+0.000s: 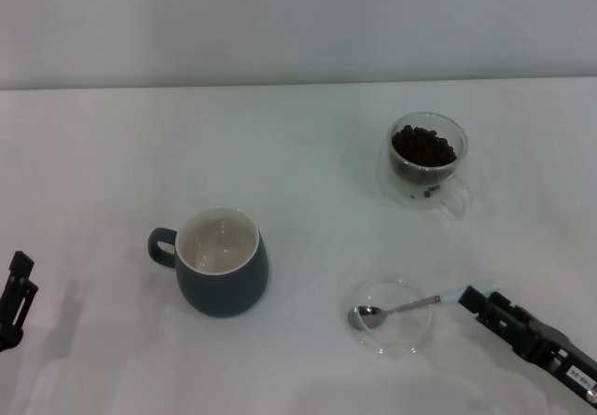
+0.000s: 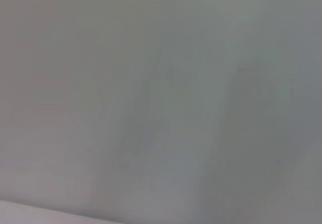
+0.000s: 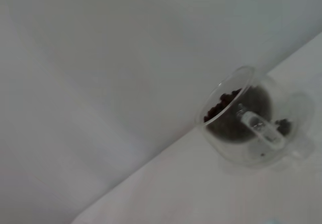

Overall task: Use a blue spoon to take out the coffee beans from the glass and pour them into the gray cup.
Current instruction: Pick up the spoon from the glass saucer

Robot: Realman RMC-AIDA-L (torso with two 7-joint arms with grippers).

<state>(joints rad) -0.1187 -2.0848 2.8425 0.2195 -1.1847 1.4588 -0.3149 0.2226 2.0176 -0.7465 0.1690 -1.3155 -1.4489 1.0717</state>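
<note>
Lab-like: bare white table [image 1: 298,154], blank wall [image 1: 298,23]

Wide open table [image 1: 308,154] between mug [image 1: 222,275] and glass [image 1: 428,161], nothing in that lane. Saucer [image 1: 392,317] with spoon [image 1: 396,311] sits below the glass, right gripper [image 1: 480,300] at its handle end.
</note>
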